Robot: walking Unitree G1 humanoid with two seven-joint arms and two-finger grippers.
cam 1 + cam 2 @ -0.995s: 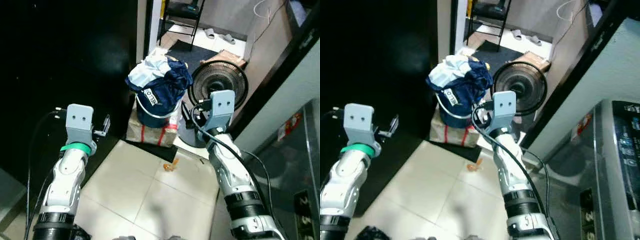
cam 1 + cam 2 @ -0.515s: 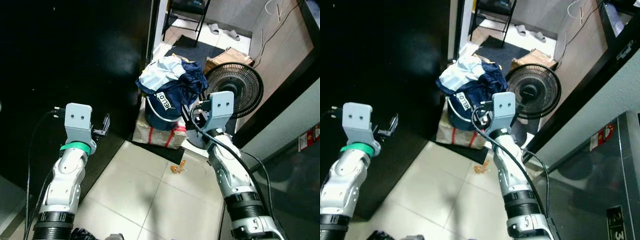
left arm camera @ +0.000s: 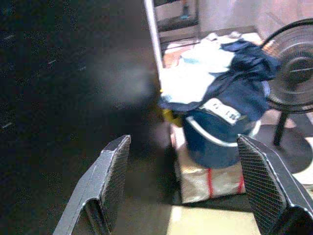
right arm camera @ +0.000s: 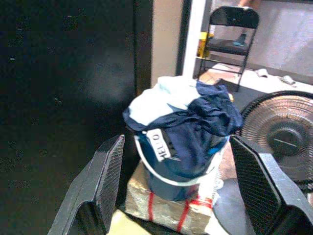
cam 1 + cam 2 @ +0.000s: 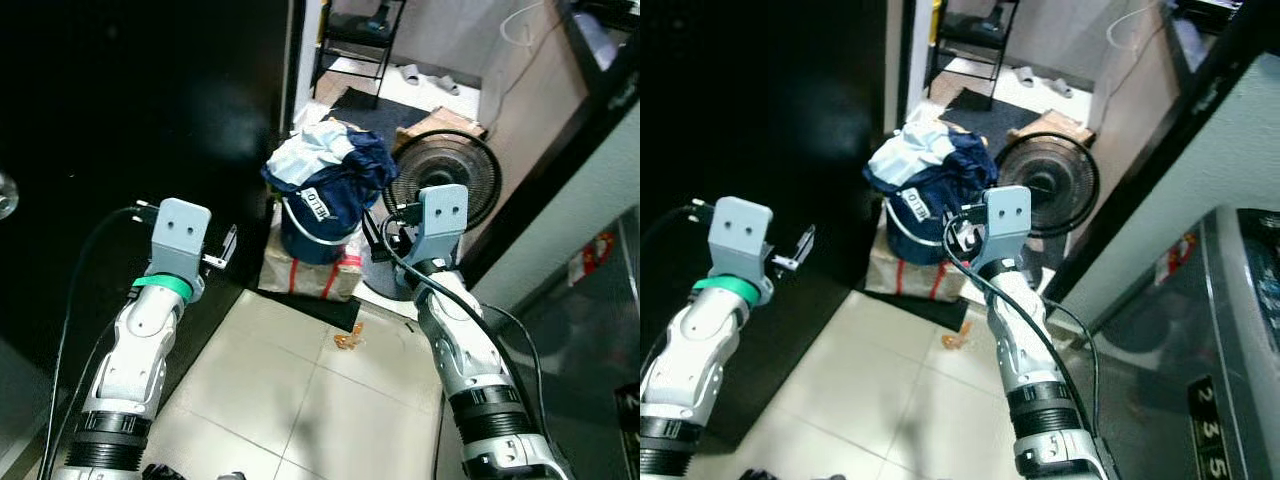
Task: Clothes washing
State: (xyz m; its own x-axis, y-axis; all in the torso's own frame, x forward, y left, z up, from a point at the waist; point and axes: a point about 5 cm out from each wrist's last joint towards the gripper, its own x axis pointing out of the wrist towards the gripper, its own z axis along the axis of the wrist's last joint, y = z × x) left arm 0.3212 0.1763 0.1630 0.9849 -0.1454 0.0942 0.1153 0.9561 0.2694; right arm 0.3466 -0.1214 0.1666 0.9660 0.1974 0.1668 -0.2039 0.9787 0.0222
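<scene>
— Where's the laundry?
— Heaped in that blue bucket on the wrapped box, beside the fan.
— And the claws?
— Left gripper and right gripper are raised toward it, fingers spread wide, holding nothing.

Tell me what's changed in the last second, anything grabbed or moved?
Nothing grabbed. The left end effector has risen a little and come in toward the bucket heaped with clothes. The overall shift is the camera's. The right end effector stays open, facing the bucket; bucket, fan and box stay put.
</scene>
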